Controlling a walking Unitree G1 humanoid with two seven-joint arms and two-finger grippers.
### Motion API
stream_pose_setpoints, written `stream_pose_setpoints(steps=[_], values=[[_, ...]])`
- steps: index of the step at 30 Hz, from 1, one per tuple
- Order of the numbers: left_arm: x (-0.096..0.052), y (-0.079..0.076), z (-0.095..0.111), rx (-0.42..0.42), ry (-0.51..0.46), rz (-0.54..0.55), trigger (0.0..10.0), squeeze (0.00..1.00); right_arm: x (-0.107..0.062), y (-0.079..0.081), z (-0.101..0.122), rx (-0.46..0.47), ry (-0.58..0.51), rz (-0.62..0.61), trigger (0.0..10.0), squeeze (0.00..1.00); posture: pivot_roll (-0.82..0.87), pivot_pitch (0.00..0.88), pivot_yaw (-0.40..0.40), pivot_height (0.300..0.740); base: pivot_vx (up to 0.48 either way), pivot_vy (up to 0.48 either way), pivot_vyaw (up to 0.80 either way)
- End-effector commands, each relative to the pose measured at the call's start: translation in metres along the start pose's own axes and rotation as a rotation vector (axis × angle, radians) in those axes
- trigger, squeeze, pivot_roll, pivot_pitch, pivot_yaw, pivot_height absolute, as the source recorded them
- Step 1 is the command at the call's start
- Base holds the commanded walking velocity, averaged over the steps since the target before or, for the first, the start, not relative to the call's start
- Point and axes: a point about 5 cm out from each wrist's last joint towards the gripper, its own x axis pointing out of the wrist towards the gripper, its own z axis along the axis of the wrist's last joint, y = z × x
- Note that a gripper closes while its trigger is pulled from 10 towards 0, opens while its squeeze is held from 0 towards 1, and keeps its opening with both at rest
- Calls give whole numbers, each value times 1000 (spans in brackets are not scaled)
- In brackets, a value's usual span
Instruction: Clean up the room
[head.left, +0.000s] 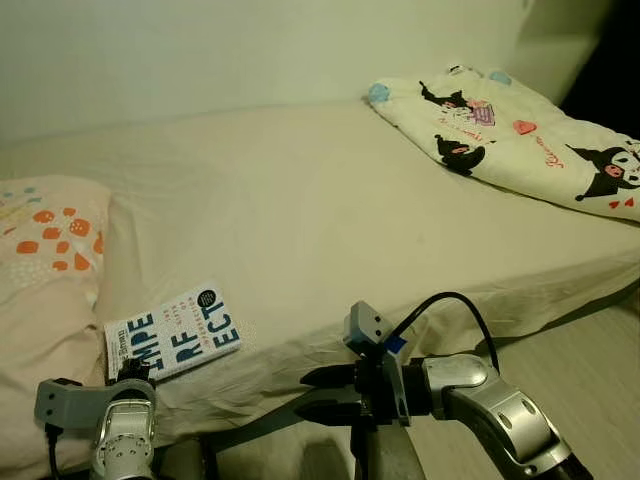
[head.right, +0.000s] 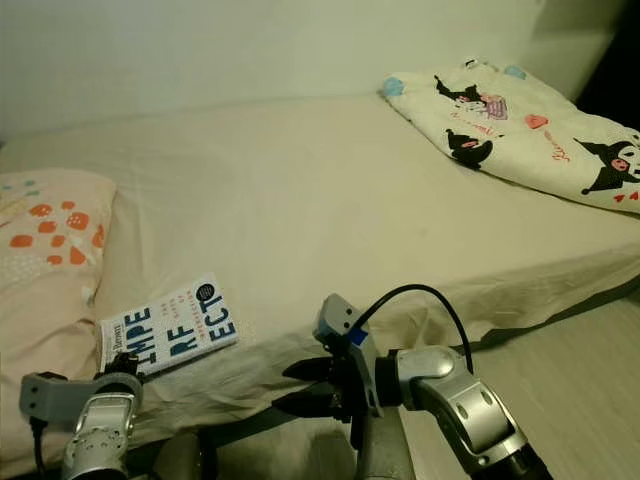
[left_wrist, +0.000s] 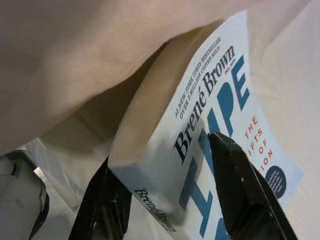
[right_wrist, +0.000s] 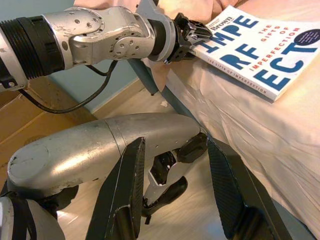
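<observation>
- Big bed (head.left: 300, 200) with a cream sheet across most of the scene, pale floor (head.left: 590, 350) off to the near right.
- Cartoon-print blanket (head.left: 500, 130) bunched up at the far right corner of the bed.
- Pinkish pillow (head.left: 45, 240) with orange spots on the left.
- White and blue book (head.left: 172, 332) flat on the near left edge of the bed, right beside the pillow.
- Right gripper (head.left: 312, 392) low in front of the bed edge, off the book, fingers (right_wrist: 125, 190) spread with nothing between them.
- Left gripper (left_wrist: 165, 200) at the book's near corner, fingers (left_wrist: 240, 190) open around it.
</observation>
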Motion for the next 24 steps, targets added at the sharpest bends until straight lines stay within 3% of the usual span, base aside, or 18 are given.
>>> stream_pose_setpoints(steps=[1,8,15,24], values=[[-7,16,-15,11,50,46,10000,0,0,-1,1,-10,4,-1,10000,0,-129,193,-60,572,0,0,0],[-7,14,-13,19,60,37,10000,0,-1,-1,2,-12,2,-1,10000,0,-129,191,-57,572,0,0,0],[-11,19,-10,106,123,19,10000,0,-1,-1,2,-8,3,2,10000,0,-126,187,-54,572,0,0,0],[-20,24,-7,156,203,-12,10000,0,-1,-1,2,-8,1,5,10000,0,-126,187,-54,572,0,0,0]])
